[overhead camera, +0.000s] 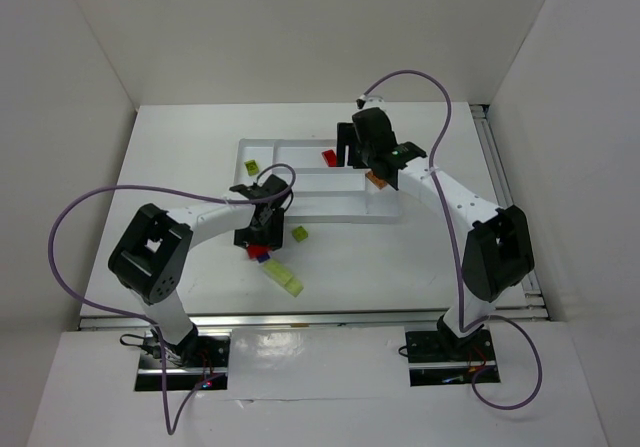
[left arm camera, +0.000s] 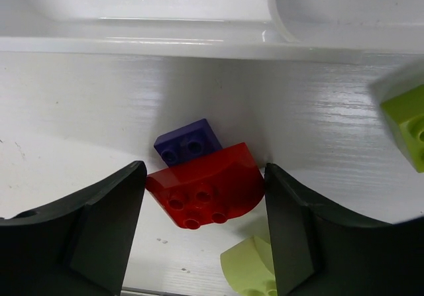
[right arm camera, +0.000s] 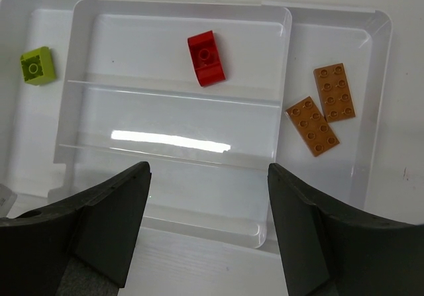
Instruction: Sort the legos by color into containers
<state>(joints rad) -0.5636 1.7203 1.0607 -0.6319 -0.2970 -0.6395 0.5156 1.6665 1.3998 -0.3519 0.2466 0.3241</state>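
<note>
Four bricks are sorted, so you're roughly halfway by my count. In the right wrist view the white tray has a yellow-green brick in its left compartment, a red brick in the upper middle one, and two orange plates lying next to each other in the right one. The lower middle compartments look bare. Everything left sits on the table just in front of the tray's near wall. That's a red rounded brick, a dark purple-blue brick tucked against its far edge, a yellow-green block off to the right, and a yellow-green chunk down by the right finger. Your left gripper is spread apart with a finger on either side of the red rounded brick, not squeezing it yet. Your right gripper is also spread wide with nothing in it, hanging over the tray. The red one is glossy, curved along one side, studs facing the camera. I'd guess the purple-blue one ends up needing a compartment to itself.
</note>
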